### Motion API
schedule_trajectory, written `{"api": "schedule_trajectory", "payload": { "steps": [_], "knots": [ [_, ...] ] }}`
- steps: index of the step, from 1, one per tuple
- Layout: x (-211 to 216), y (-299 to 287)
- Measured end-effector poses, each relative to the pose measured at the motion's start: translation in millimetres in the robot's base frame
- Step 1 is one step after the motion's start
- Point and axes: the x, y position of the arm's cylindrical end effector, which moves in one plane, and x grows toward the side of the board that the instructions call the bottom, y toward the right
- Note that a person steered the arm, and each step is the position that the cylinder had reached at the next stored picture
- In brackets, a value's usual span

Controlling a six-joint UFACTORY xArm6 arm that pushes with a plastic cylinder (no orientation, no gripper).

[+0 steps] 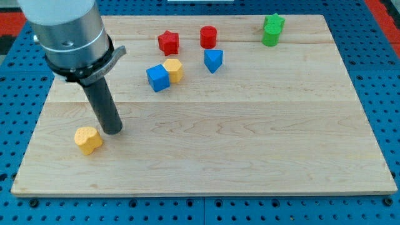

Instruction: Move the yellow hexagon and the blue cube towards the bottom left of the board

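Pale, grained wood makes up the board (250, 144), which lies on a blue perforated desk (387, 94) dotted with regular holes. The arm carries no hand, so there is no opening or hold to report; it ends in a grey metal cylinder and a straight dark rod, and my tip (113, 132) rests on the wood at the view's lower left.

Just to the left of the tip, and slightly lower, sits a yellow block (88, 140) with rounded, heart-like lobes; whether the rod touches it cannot be told.

The task's pair stands well apart from the tip, up and to the right near the board's upper middle. The blue cube (158, 78) has flat faces and crisp edges, and the yellow hexagon (173, 70) sits against its upper right side, the two seemingly touching. The wood between the tip and this pair is open.

Beyond them, toward the view's top, are a red star (168, 42) and a red cylinder (208, 37), side by side but apart. A blue block (213, 60) with a pointed, wedge-like lower end lies right of the hexagon. A green block (272, 30), star-like in outline, stands near the top right edge. All the blocks look smooth and matte.
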Motion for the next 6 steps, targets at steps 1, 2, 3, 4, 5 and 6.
{"api": "schedule_trajectory", "payload": {
  "steps": [1, 2, 3, 4, 5, 6],
  "knots": [
    [9, -43],
    [3, -3],
    [-15, 103],
    [-61, 140],
    [-123, 149],
    [-156, 134]
  ]
}}
